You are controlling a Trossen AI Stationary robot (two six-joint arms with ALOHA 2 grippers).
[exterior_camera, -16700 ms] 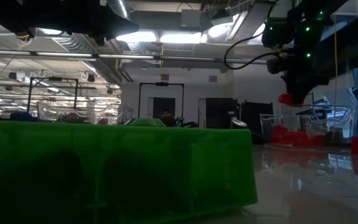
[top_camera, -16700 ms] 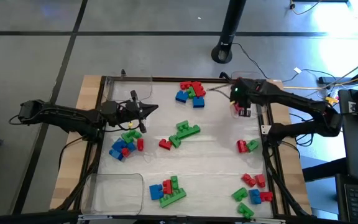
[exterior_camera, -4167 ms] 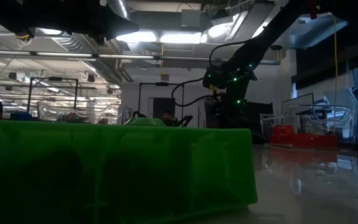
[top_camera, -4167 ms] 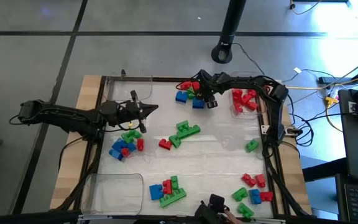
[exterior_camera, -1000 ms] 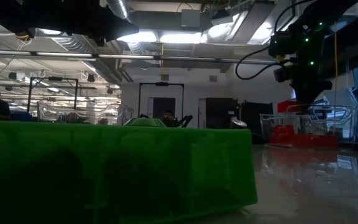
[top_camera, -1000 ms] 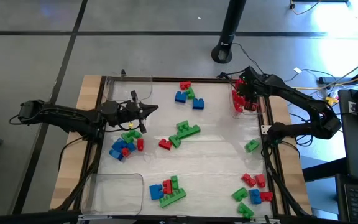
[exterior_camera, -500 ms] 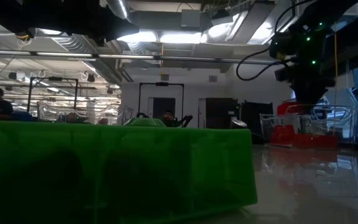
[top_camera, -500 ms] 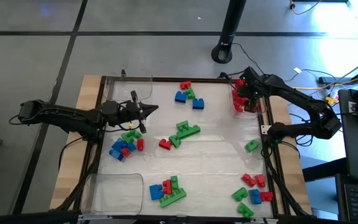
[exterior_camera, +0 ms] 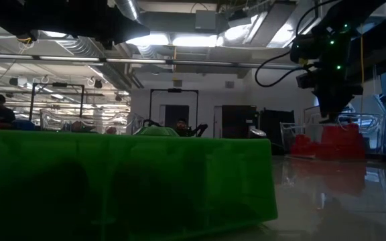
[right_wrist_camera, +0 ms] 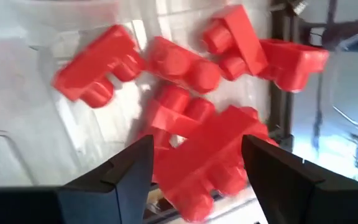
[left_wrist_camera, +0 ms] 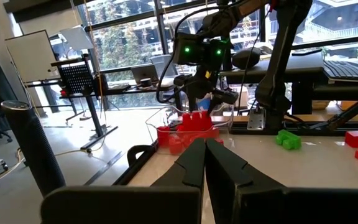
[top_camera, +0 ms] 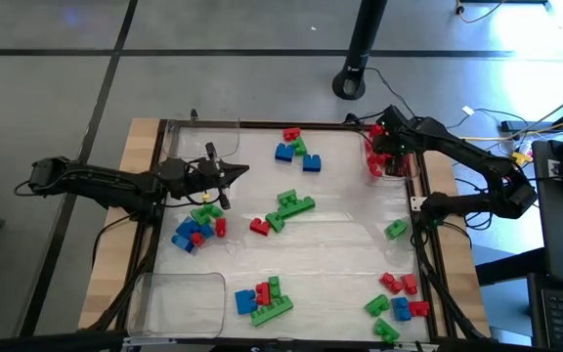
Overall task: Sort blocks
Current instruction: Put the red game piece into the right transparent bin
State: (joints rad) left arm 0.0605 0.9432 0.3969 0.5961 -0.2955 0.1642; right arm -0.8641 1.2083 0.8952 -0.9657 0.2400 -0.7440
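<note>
Red, green and blue blocks lie in loose clusters on the white table: one at the far middle (top_camera: 296, 149), a green one at the centre (top_camera: 291, 207), one at the left (top_camera: 195, 227), others near the front (top_camera: 264, 298) (top_camera: 397, 298). Several red blocks (right_wrist_camera: 185, 68) lie heaped in a clear tray (top_camera: 402, 168) at the far right. My right gripper (top_camera: 384, 147) (right_wrist_camera: 197, 171) hangs open just above that heap, pointing steeply down, with a red block (right_wrist_camera: 213, 155) lying on the heap below its fingers. My left gripper (top_camera: 245, 171) (left_wrist_camera: 205, 146) is shut and level above the table's left part, holding nothing.
An empty clear tray (top_camera: 174, 298) stands at the near left corner, and another clear tray (top_camera: 203, 132) at the far left. A single green block (top_camera: 396, 229) lies by the right edge. A big green block (exterior_camera: 126, 181) fills the low view's front.
My right gripper, staying above the far right tray, has let go of a red block. The block has fallen onto the red heap in the tray, which stands higher in the low view than before.
</note>
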